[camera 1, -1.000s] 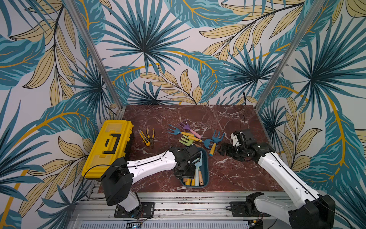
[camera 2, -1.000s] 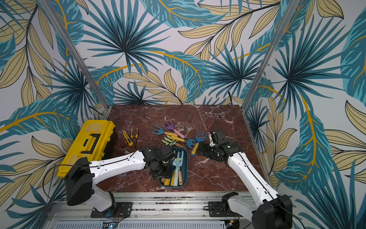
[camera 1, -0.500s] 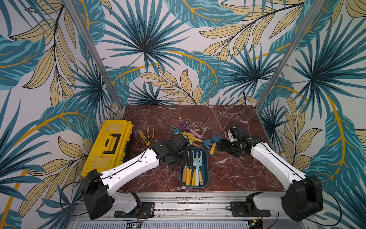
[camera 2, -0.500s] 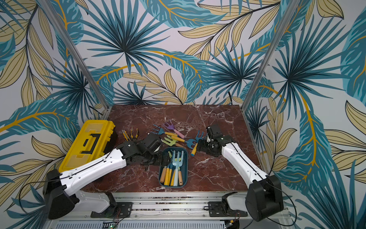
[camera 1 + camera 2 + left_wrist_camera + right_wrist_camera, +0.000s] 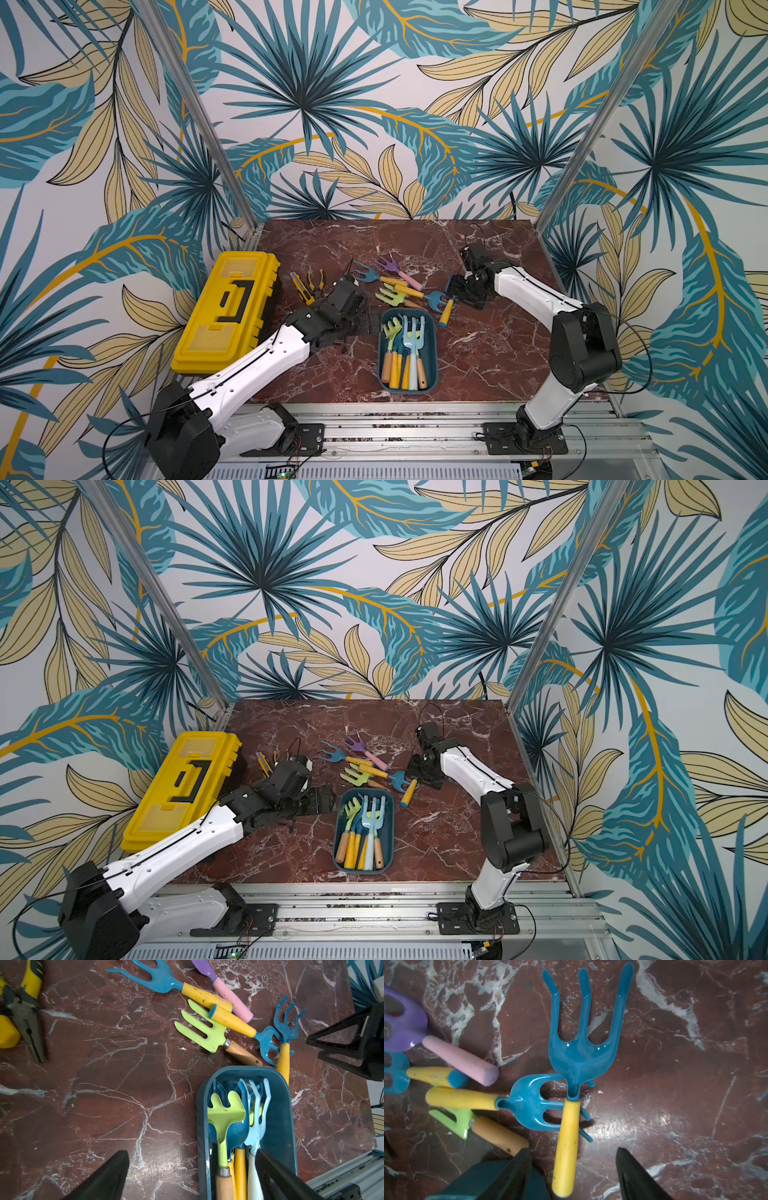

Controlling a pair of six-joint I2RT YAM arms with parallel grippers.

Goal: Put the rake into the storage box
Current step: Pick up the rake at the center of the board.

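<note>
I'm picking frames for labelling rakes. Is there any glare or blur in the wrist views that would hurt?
Right wrist view: a bright glare patch on the marble table beside the blue rake, itself sharp; the right gripper is soft. Left wrist view: the pliers at the edge are blurred, the storage box crisp.

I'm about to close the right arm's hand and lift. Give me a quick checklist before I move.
1. Right hand astride the yellow handle of the blue three-pronged plastic rake: ok.
2. Grip closed on that handle: not ok, gaps on both sides.
3. Rake free to lift: ok, it lies atop the second blue yellow-handled rake.
4. Left hand open and empty: ok.
5. Left hand clear of the shallow dark teal plastic storage box: cannot tell.
6. Room in the box: cannot tell, tools piled inside.
</note>
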